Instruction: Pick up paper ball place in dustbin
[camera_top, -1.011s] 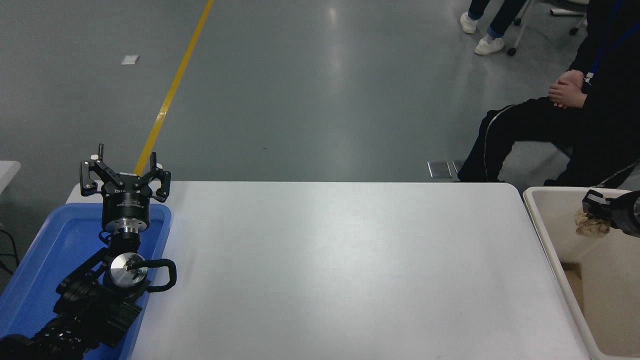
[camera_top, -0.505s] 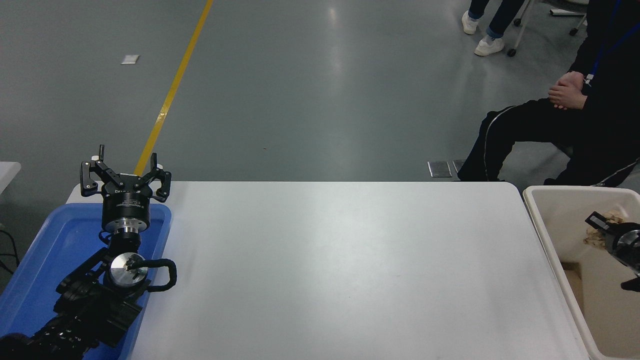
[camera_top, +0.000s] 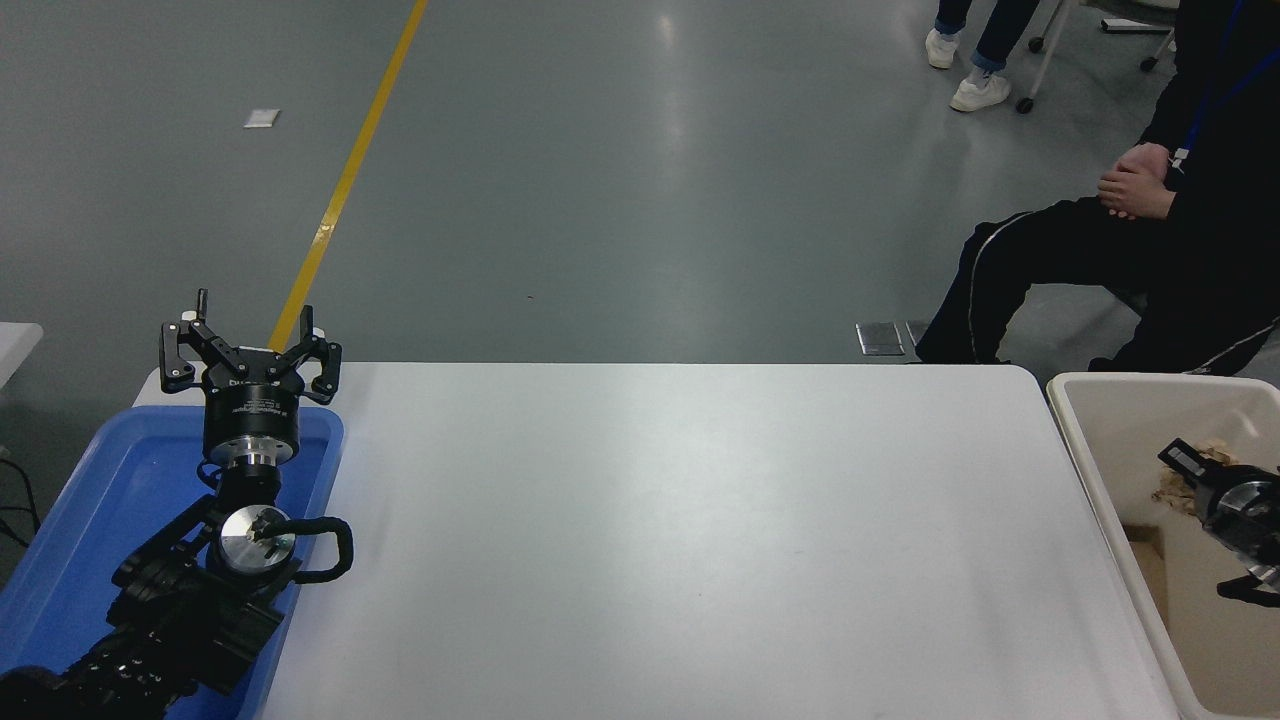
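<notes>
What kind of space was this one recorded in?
Probably a lab or workshop hall: a grey coated floor with a yellow lane line, a plain white table set up for the robot, and a seated person watching from the far right.

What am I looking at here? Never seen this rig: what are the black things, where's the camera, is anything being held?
This is one picture from a camera high on a humanoid robot, looking forward and down over its white table. The black things are its two arms. The left gripper, fingers spread open, is parked over the shallow blue plastic tray at lower left. The right gripper comes in at the right edge, inside the large cream-beige plastic dustbin. The crumpled tan-brown paper ball shows around its fingers, but whether it is gripped or already let go cannot be told. A seated person in dark clothes is beyond the table's far right corner.
</notes>
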